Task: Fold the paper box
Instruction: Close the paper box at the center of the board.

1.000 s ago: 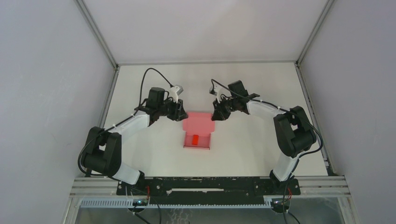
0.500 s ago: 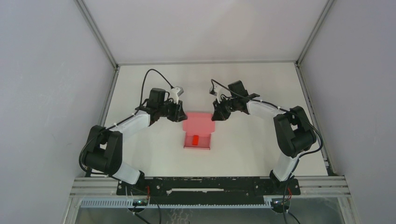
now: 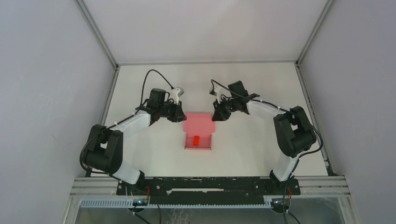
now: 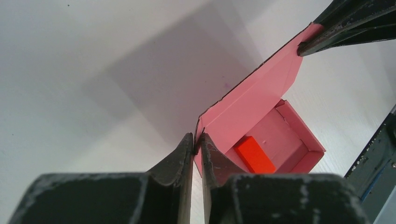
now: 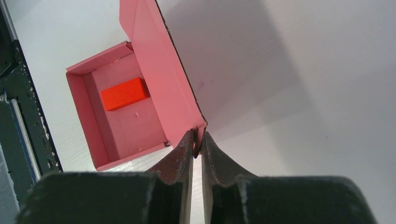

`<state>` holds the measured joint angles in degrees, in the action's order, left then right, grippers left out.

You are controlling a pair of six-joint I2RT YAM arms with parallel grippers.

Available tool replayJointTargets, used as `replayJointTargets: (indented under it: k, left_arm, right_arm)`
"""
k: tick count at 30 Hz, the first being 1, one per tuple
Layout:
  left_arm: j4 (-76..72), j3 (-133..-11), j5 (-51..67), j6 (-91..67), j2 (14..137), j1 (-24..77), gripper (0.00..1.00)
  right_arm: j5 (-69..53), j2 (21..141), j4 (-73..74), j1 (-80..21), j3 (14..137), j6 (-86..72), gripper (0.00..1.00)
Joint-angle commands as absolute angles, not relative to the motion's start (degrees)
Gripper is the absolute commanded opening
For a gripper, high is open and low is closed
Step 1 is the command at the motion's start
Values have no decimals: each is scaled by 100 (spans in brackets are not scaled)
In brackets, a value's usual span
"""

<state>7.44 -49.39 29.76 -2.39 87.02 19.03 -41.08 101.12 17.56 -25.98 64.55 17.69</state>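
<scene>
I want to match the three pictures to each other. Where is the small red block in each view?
Top external: red block at centre, inside the paper box.
Left wrist: lower right, on the box floor.
Right wrist: upper left, on the box floor.
Shared landmark: the box's open pink lid, next to the block in every view.

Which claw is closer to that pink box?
Neither, it's a tie: the left claw pinches the left lid corner of the paper box, and the right claw pinches the right corner.
</scene>
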Motion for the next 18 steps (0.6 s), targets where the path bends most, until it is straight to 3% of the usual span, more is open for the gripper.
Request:
replayJointTargets:
  k: [1, 18]
  left_arm:
    - [739, -5078, 3265, -122, 8720, 1872, 15]
    - [843, -5061, 2562, -325, 8292, 2159, 10]
  right_arm:
    - [-4166, 9932, 1661, -2653, 6664, 1872, 17]
    - [-3732, 9688, 1650, -2746, 6666, 1718, 10]
